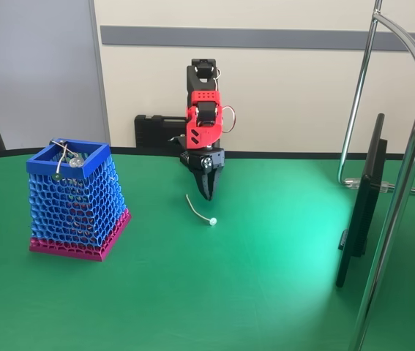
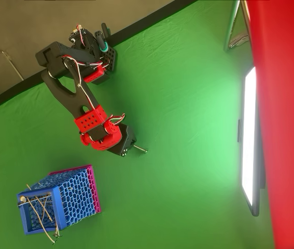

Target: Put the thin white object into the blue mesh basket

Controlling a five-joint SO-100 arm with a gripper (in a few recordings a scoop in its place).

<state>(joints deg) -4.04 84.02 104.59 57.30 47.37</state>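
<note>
The thin white object point(image 1: 197, 208) lies on the green table, its bead end toward the camera in the fixed view; in the overhead view the thin white object point(image 2: 141, 149) shows as a short strand sticking out from under the arm's head. My gripper point(image 1: 207, 194) points straight down just above the table, right beside the strand's far end, its jaws together in a narrow point with nothing between them. Overhead, the gripper point(image 2: 129, 147) is mostly hidden by the red wrist. The blue mesh basket point(image 1: 94, 151) stands upright at the left, well apart from the arm; overhead the basket point(image 2: 54, 193) holds greyish wires.
A black screen point(image 1: 363, 201) stands on edge at the right, beside chrome stand tubes point(image 1: 406, 175). A black case point(image 1: 154, 131) sits behind the arm's base near the table's back edge. A red upright point(image 2: 287, 104) covers the right side overhead.
</note>
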